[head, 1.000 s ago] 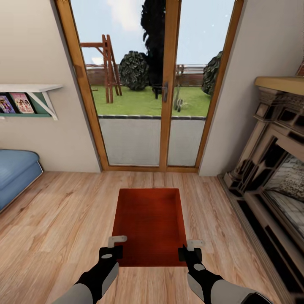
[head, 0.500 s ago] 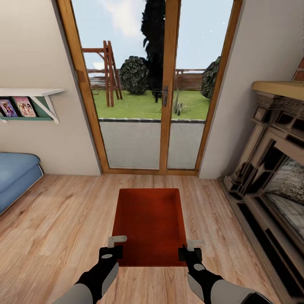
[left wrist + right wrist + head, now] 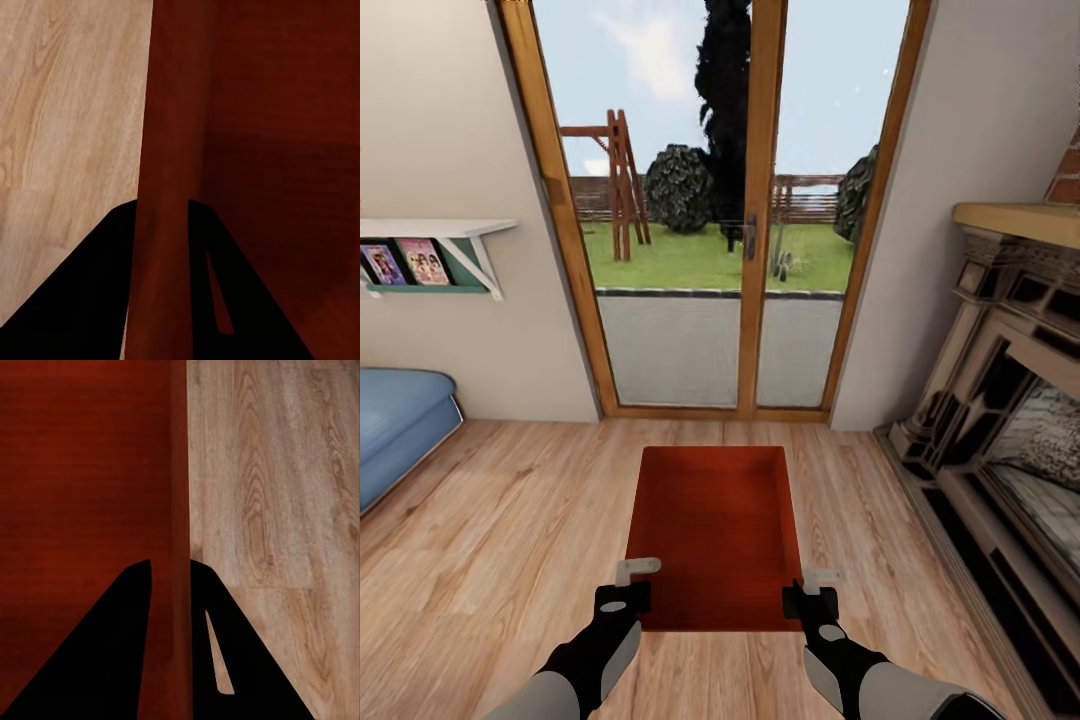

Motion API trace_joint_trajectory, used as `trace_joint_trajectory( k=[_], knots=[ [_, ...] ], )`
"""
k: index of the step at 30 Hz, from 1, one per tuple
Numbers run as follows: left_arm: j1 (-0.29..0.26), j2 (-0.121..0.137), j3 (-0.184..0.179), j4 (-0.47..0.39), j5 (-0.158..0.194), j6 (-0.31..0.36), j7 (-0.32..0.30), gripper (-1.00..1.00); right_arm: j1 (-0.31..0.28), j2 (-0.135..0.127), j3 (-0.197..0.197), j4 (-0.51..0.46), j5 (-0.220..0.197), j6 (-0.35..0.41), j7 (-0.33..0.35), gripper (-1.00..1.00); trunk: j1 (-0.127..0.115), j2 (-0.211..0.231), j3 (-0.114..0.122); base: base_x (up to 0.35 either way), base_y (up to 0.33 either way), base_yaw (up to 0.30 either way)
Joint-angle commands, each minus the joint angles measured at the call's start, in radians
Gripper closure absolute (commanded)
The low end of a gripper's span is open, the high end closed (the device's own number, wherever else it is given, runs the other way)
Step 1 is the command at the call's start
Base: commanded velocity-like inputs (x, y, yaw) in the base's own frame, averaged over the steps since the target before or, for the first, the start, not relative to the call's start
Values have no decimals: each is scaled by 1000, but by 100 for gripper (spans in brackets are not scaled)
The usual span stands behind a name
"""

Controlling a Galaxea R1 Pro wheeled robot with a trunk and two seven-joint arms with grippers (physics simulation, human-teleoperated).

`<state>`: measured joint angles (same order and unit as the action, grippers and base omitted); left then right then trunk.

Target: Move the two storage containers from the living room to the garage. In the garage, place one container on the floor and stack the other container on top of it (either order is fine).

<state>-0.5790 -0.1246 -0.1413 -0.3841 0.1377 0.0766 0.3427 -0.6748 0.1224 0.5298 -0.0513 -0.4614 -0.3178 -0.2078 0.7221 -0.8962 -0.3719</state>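
One orange-red storage container [image 3: 715,530], open-topped and empty, hangs in front of me over the light wood floor of the living room. My left gripper [image 3: 632,585] is shut on the near end of its left wall, and my right gripper [image 3: 812,590] is shut on the near end of its right wall. In the left wrist view the thin red wall [image 3: 161,150] runs between the dark fingers of the left gripper [image 3: 161,217]. The right wrist view shows the same pinch on the opposite wall [image 3: 178,472] by the right gripper [image 3: 171,574].
Wood-framed glass doors [image 3: 750,230] to a garden stand straight ahead. A carved stone fireplace [image 3: 1010,400] lines the right side. A blue sofa [image 3: 400,420] and a wall shelf [image 3: 430,250] are on the left. Wood-plank floor [image 3: 510,520] lies open around the container.
The whole room has slid slightly down in the picture, so the camera has moved. The container and both grippers keep their places in the view.
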Motion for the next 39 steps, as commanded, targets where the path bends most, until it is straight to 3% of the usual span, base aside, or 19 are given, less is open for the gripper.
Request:
trace_joint_trajectory(
  k=[1,39],
  knots=[
    [-1,0,6,-10,-8,6,10,100,0,0,-17,2,-14,-1,1,100,0,-1,0,0,0,0],
    [-1,1,6,-10,-8,8,10,100,0,0,-17,2,-14,-1,1,100,0,-1,62,0,0,0]
  ],
)
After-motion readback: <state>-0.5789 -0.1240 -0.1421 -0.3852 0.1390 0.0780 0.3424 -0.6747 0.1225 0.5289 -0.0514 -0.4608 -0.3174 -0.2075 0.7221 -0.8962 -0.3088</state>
